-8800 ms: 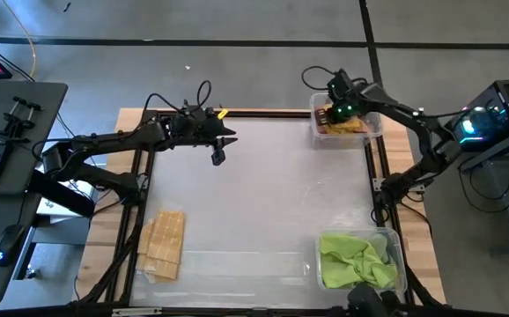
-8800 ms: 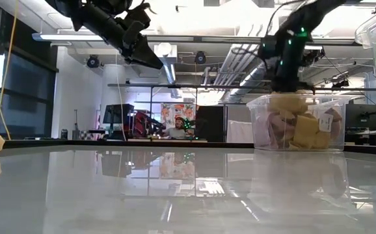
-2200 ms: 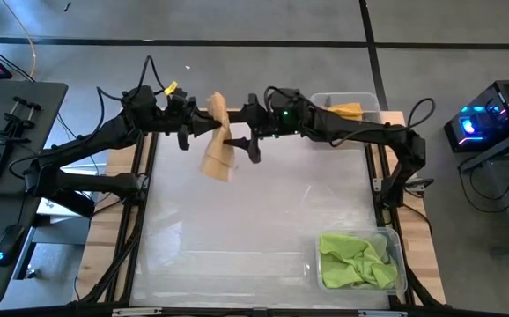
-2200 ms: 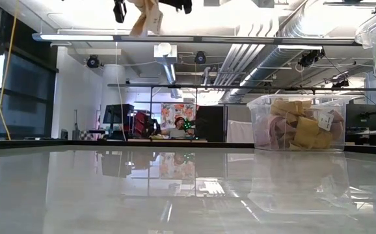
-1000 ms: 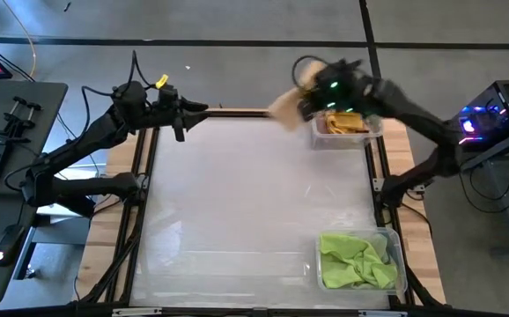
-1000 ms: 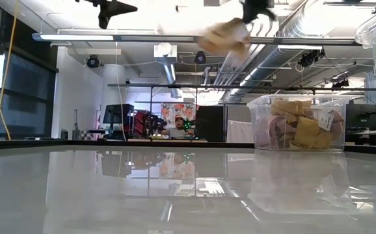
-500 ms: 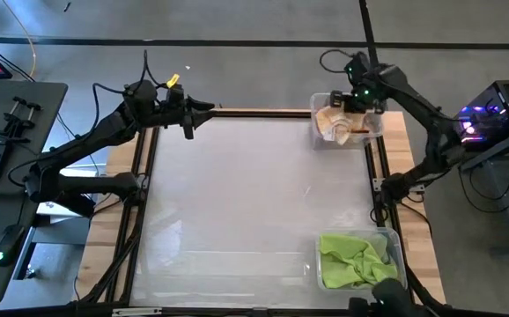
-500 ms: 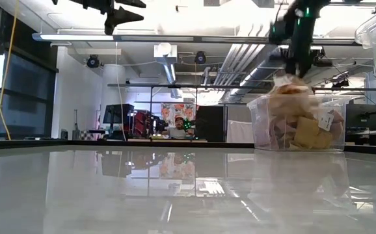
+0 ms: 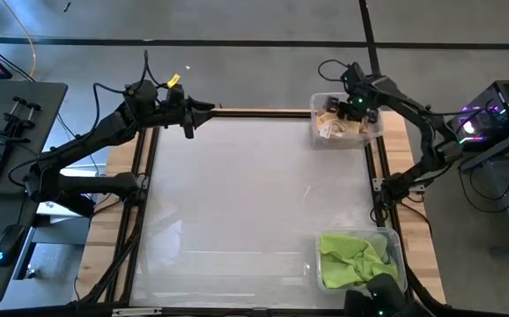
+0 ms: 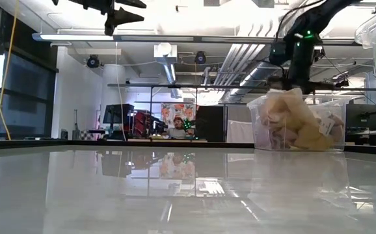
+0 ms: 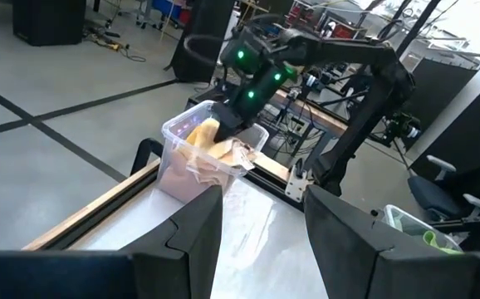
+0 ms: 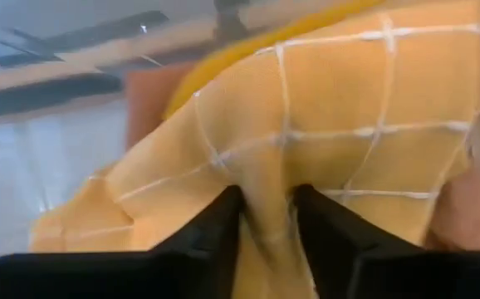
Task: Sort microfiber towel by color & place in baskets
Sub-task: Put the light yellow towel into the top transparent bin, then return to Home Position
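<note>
Far-right basket (image 9: 346,129) and near-right basket (image 9: 360,260) both hold towels.

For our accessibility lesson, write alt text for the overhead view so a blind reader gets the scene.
Seen from above, the right gripper reaches into a clear basket of tan towels at the table's far right corner. A second basket at the near right holds green towels. The left gripper hangs at the far left edge.

left arm (image 9: 87,150): black, jointed, looped black cable, yellow tag
right arm (image 9: 413,114): black, green light at wrist
</note>
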Robot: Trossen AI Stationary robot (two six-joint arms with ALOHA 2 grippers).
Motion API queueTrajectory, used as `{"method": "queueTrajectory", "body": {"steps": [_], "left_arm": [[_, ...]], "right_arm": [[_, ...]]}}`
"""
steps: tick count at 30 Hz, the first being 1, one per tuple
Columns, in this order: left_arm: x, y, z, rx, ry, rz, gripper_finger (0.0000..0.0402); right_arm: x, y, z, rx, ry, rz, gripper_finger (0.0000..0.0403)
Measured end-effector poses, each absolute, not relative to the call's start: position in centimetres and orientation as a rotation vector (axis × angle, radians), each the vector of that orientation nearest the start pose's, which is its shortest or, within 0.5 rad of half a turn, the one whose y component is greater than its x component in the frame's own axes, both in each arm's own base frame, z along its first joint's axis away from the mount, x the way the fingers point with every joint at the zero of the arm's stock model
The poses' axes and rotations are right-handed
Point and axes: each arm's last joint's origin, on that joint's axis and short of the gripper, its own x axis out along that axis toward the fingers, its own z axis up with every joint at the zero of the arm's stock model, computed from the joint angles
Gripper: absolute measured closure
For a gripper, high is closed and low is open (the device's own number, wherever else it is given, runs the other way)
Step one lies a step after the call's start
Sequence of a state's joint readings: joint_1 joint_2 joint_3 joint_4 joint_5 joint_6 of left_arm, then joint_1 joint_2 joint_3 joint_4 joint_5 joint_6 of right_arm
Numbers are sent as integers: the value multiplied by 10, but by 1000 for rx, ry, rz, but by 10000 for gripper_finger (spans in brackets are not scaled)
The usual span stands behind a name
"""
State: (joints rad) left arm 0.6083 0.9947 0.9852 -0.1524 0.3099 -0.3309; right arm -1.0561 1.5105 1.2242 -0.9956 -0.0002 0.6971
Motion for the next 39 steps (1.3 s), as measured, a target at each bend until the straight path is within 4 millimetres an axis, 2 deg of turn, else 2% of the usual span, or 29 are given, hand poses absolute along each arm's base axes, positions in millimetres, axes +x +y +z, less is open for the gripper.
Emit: {"method": "queueTrajectory", "body": {"steps": [6, 9, 13, 15, 18, 24, 29, 34, 39], "left_arm": [[182, 116, 367, -407, 94, 319, 243], [182, 116, 367, -417, 93, 318, 243], [182, 116, 367, -424, 92, 319, 243], [182, 116, 367, -424, 92, 319, 243], [182, 116, 367, -414, 94, 319, 243], [182, 116, 367, -407, 94, 322, 243], [182, 116, 367, -407, 94, 326, 243], [182, 116, 367, -407, 94, 327, 243], [182, 116, 367, -408, 94, 328, 243]], "right_arm": [[140, -248, 300, 1169, 836, -1278, 217], [139, -244, 319, 1185, 852, -1263, 206], [143, -242, 330, 1269, 806, -1092, 213], [148, -243, 327, 1298, 783, -985, 225], [154, -243, 308, 1333, 830, -935, 249], [156, -250, 255, 1263, 882, -1128, 292], [154, -251, 229, 1260, 839, -1194, 303], [155, -254, 234, 1212, 821, -1187, 304], [155, -249, 271, 1124, 734, -1155, 304]]}}
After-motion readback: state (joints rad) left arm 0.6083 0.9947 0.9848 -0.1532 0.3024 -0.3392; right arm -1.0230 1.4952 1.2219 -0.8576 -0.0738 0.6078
